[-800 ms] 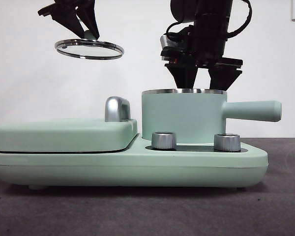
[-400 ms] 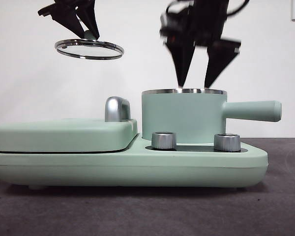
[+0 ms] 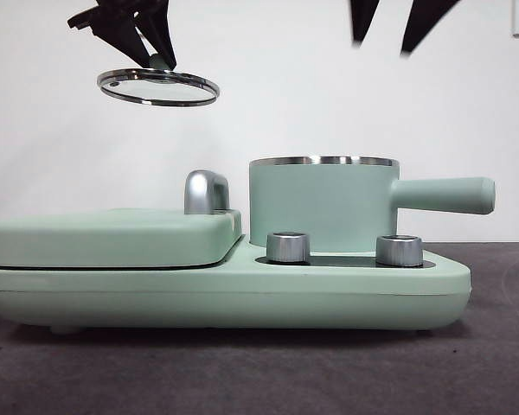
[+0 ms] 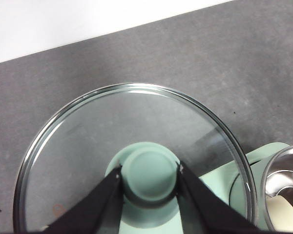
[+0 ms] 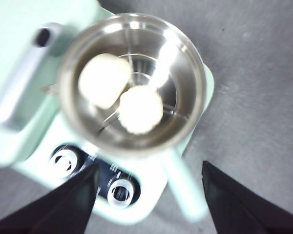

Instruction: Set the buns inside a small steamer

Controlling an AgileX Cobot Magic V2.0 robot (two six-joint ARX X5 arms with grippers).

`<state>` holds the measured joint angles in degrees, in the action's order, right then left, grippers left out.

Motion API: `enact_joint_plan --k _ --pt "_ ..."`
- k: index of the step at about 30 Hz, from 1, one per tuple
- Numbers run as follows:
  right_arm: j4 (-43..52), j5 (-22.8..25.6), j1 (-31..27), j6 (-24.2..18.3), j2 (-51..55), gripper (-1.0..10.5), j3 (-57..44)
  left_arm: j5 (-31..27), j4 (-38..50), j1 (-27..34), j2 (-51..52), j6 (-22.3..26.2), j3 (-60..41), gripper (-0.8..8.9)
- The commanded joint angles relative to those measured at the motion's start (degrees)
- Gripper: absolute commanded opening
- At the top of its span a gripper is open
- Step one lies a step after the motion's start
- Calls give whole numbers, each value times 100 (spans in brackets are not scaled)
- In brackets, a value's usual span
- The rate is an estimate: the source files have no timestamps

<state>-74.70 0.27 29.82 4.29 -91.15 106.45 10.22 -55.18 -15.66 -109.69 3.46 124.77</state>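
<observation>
The small mint-green steamer (image 3: 322,206) stands on the right of the cooker base, its long handle pointing right. In the right wrist view both cream-white buns lie inside its steel bowl: the smooth bun (image 5: 103,79) and the ridged bun (image 5: 141,109) side by side. My right gripper (image 3: 400,24) is open and empty, high above the steamer at the picture's top edge. My left gripper (image 3: 147,39) is shut on the green knob (image 4: 149,173) of the glass lid (image 3: 158,86), holding it in the air above the griddle side.
A flat mint-green griddle (image 3: 112,235) with a chrome handle (image 3: 206,191) fills the left of the base. Two steel knobs (image 3: 288,246) sit on the base's front under the steamer. Dark grey mat (image 3: 259,372) lies in front.
My right gripper has risen from the steamer's rim to the top edge, open and empty. The left gripper and lid have stayed in place.
</observation>
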Motion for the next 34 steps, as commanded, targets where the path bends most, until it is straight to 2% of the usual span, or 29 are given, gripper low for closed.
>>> enact_joint_plan --k 1,8,16,22,26,28,34 --pt "-122 24 129 -50 468 334 2 9 90 -46 61 17 238 18" --pt "136 20 308 278 2225 334 -1141 9 63 -153 61 13 238 18" --pt "1113 -22 428 433 4649 334 -3257 9 42 -522 61 15 238 18" --pt "1423 -28 428 437 6203 334 -4345 9 -68 -909 61 17 238 18" --pt "1416 -61 428 426 6881 334 -4813 9 -142 -1211 61 15 238 18" --pt "1421 -225 428 426 7125 334 -5029 9 -212 -1370 61 15 238 18" --pt "1464 -603 428 474 7324 335 -5403 9 -328 -1965 61 20 236 18"
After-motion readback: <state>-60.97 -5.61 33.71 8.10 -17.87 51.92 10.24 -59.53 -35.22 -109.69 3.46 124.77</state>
